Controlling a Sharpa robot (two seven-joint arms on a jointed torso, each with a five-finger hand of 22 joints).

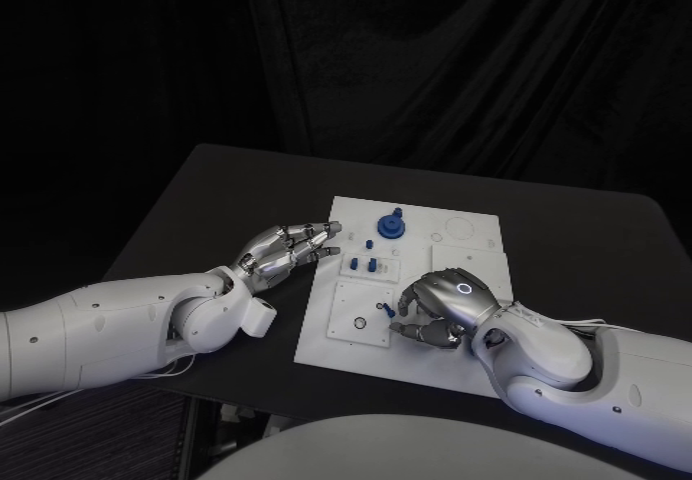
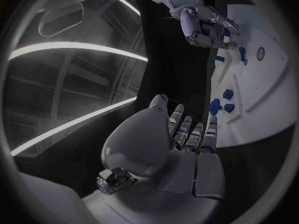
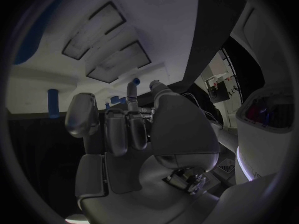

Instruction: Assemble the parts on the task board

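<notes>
The white task board (image 1: pixel 361 335) lies mid-table. A blue knob part (image 1: pixel 392 225) stands at its far side, and several small blue parts (image 1: pixel 371 265) stand in its middle. My left hand (image 1: pixel 293 246) hovers at the board's left edge with its fingers stretched out and apart, holding nothing; the left wrist view shows it (image 2: pixel 184 134) just short of the knob part (image 2: pixel 215 106). My right hand (image 1: pixel 440 303) is curled down over the board's near right part. Its fingertips pinch a small blue part (image 1: pixel 392 312), seen at the fingertips in the right wrist view (image 3: pixel 136 81).
The board carries raised white square plates, one with a ring hole (image 1: pixel 355 324). Black table (image 1: pixel 216 200) surrounds the board, with bare room to the left and far side. A blue peg (image 3: pixel 53 103) stands beside my right hand.
</notes>
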